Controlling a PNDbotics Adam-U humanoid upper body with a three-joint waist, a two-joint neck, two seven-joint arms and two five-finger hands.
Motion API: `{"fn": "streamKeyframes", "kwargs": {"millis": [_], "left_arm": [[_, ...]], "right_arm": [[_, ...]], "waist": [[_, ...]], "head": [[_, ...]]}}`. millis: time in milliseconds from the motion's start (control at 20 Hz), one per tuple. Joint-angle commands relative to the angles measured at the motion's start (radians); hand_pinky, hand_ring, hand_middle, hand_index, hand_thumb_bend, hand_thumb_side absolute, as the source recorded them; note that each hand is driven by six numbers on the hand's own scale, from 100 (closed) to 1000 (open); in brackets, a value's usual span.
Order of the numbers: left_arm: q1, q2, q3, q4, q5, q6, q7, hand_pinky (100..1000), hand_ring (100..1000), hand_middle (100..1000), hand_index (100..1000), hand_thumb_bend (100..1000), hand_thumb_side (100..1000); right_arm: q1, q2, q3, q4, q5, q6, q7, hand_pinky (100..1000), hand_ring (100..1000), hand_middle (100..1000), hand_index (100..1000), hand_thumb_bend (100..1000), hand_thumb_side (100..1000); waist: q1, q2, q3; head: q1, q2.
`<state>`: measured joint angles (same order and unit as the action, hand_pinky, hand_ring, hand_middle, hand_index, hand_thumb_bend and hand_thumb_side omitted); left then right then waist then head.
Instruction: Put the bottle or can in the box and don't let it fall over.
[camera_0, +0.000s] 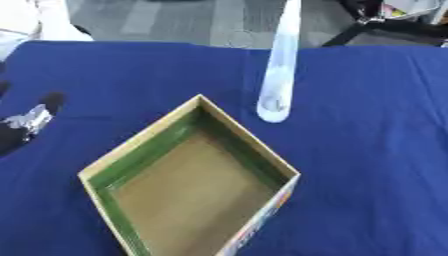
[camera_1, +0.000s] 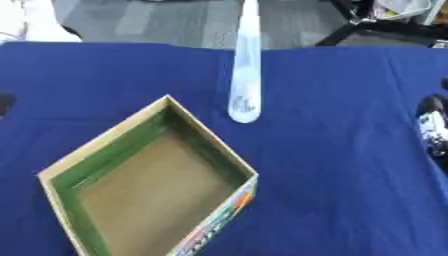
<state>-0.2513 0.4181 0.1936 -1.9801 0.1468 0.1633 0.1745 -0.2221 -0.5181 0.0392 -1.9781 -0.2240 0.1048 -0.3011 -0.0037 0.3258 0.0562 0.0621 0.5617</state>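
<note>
currently nothing is placed: the box (camera_0: 188, 182) is empty, and the bottle (camera_0: 278, 75) stands upright on the cloth (camera_0: 376, 150) just beyond its far corner. left hand (camera_0: 31, 120) and right hand (camera_1: 431, 127) sit at the edges, holding nothing; finger state cannot be told. grasp, lift and placement remain.

1. Left eye view: set high in the head, facing steeply down and forward over the blue table (camera_0: 367, 150); close range; open box (camera_0: 188, 185) filling the lower centre, grey floor (camera_0: 175, 20) along the top edge.
2. Right eye view: same height and tilt, offset sideways; same contents shifted toward the left edge.
3. Shared field: table, box, tall pale bottle (camera_1: 245, 80), floor strip.
4. Unshared margins: left hand (camera_0: 31, 122) at the left edge; right hand (camera_1: 431, 130) at the right edge.
</note>
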Motion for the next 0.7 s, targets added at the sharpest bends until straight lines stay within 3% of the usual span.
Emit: {"fn": "streamKeyframes", "kwargs": {"millis": [50,700], "left_arm": [[0.007,0.009,-0.002,-0.02,-0.005,-0.001,-0.011,1000,1000,1000,931,631,100],[0.057,0.003,0.004,-0.02,-0.012,-0.001,-0.011,1000,1000,1000,931,627,100]], "right_arm": [[0.008,-0.045,0.007,-0.022,0.016,0.011,0.031,1000,1000,1000,1000,100,470],[-0.012,-0.082,0.048,-0.022,0.013,0.071,0.101,1000,1000,1000,1000,100,486]], "waist": [[0.002,-0.032,0.003],[0.011,-0.062,-0.013]], "head": [[-0.017,0.016],[-0.037,0.04]]}}
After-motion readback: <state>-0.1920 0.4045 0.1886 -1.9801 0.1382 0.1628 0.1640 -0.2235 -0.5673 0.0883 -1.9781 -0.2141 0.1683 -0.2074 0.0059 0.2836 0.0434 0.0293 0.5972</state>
